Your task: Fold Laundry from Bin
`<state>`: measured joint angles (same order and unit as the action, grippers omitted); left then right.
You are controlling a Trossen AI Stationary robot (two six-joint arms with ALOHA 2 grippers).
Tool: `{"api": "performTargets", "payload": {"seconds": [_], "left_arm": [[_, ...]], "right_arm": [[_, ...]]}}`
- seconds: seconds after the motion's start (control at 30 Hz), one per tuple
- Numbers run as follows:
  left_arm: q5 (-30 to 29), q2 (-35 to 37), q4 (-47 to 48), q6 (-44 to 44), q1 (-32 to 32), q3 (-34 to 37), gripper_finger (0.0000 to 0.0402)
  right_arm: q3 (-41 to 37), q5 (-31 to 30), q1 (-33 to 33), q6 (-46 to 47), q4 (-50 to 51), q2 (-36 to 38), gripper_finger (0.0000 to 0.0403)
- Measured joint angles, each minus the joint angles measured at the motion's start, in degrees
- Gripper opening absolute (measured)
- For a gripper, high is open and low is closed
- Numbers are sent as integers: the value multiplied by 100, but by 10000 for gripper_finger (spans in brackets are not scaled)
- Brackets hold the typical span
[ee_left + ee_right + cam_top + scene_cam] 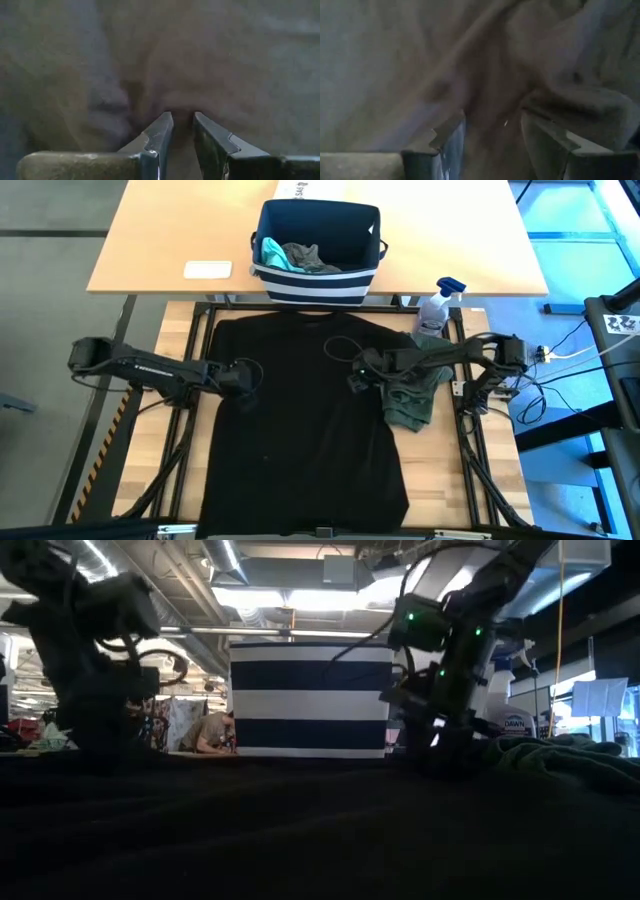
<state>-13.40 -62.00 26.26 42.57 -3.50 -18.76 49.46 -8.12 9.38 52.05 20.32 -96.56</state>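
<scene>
The large black T-shirt (305, 430) lies spread over the table. My left gripper (247, 380) is down on its left part and my right gripper (358, 380) on its right part; both slant downward and each has cloth between its fingers. An olive-green piece (412, 398) lies crumpled on the shirt's right edge. The navy, white-striped bin (316, 275) stands beyond the shirt's collar end, with a teal piece (270, 252) and a grey piece (308, 258) inside. My left gripper (182, 120) has black cloth (181, 107) in the narrow gap between its fingertips and comes at it slanting down from the table's left. Creases run out from the tips; edge or fold, I cannot tell. The shirt stays on the table. My right gripper (492, 120) has a thick ridge of black cloth (492, 95) running between its two fingers, which stand well apart. It slants down from the table's right. Folds bunch up beside one finger (545, 135). The rest of the shirt lies on the table.
A spray bottle (437, 305) stands at the far right corner, close to the right arm. A white flat object (208, 269) lies on the light wooden desk (150, 240) left of the bin. Cables (545, 380) hang off the table's right side.
</scene>
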Motion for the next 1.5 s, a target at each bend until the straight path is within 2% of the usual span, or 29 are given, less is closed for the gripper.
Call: {"api": "performTargets", "payload": {"seconds": [0.17, 0.3, 0.4, 0.47, 0.57, 0.7, 0.8, 0.9, 0.97, 1.07, 1.17, 1.27, 1.5], "left_arm": [[-498, -2, -181, -728, -735, 203, 78], [-877, -20, -474, -1492, -1322, 230, 78], [-1093, -26, -599, -1716, -1731, 231, 78], [-998, -3, -601, -1899, -1870, 212, 78], [-515, 117, -392, -2199, -1885, -19, 78], [24, 415, 163, -2214, -1699, -768, 76], [515, 545, 643, -2212, -1571, -1491, 73], [827, 592, 930, -2154, -1301, -2205, 71], [976, 586, 954, -1919, -1051, -2576, 70], [1059, 548, 514, -1558, -570, -2879, 70], [930, 429, -191, -1289, 66, -2896, 70], [624, 59, -673, -1092, 725, -2896, 70], [228, -1508, -1786, -349, 1933, -2894, 70]], "right_arm": [[-12, -296, 292, -89, -220, -280, 192], [-35, -685, 537, -485, -551, -348, 192], [-50, -772, 702, -778, -953, -370, 192], [-32, -590, 776, -961, -1145, -372, 192], [169, -396, 750, -1379, -1166, -227, 192], [545, 7, 326, -2038, -831, 427, 192], [670, 382, -339, -2316, -612, 1088, 192], [676, 677, -1336, -2284, -433, 1728, 192], [679, 598, -2143, -2096, -199, 1987, 192], [676, 95, -3401, -1633, 205, 2120, 192], [674, -406, -4544, -1082, 531, 1954, 192], [668, -652, -5457, -540, 694, 1606, 192], [668, -1230, -6627, 618, 771, 478, 192]]}}
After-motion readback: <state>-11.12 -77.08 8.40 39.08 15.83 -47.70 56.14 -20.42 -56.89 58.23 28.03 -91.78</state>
